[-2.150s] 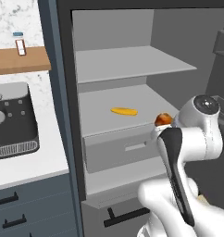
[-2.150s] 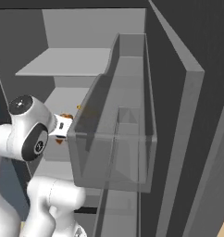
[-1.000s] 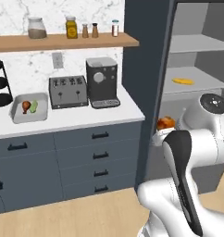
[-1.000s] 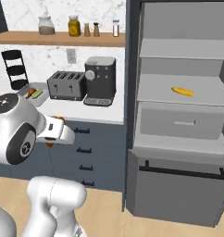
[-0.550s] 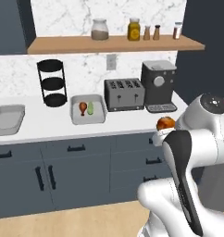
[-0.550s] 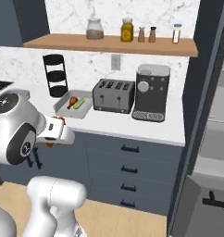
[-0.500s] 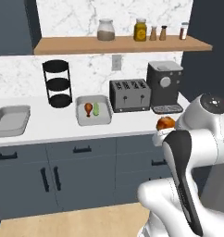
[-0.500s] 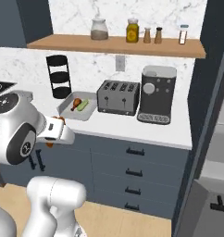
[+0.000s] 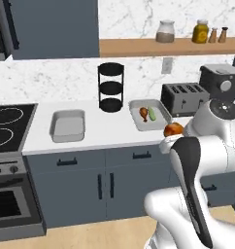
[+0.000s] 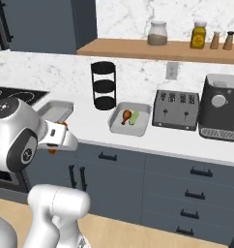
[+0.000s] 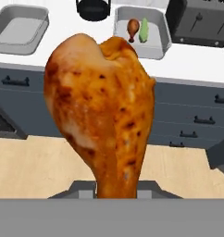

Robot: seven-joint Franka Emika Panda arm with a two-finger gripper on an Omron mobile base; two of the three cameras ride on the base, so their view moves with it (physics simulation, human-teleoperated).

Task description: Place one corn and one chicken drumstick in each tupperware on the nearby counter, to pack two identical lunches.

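Counter (image 9: 109, 127) is long and white over dark blue-grey drawers and doors, marble backsplash behind, wooden shelf (image 9: 168, 47) with jars above, stove (image 9: 8, 126) at its left end. On it left to right: an empty tupperware (image 9: 67, 125), a black tiered rack (image 9: 111, 87), a second tupperware (image 9: 149, 115) holding a drumstick (image 9: 144, 113) and green corn (image 9: 153, 114) side by side, then toaster (image 9: 184, 97) and coffee machine (image 9: 220, 84). Gripper (image 11: 116, 187) is out in front of the cabinets, fingers pinching the bone end of a second chicken drumstick (image 11: 101, 109), meaty end pointing away from the hand.
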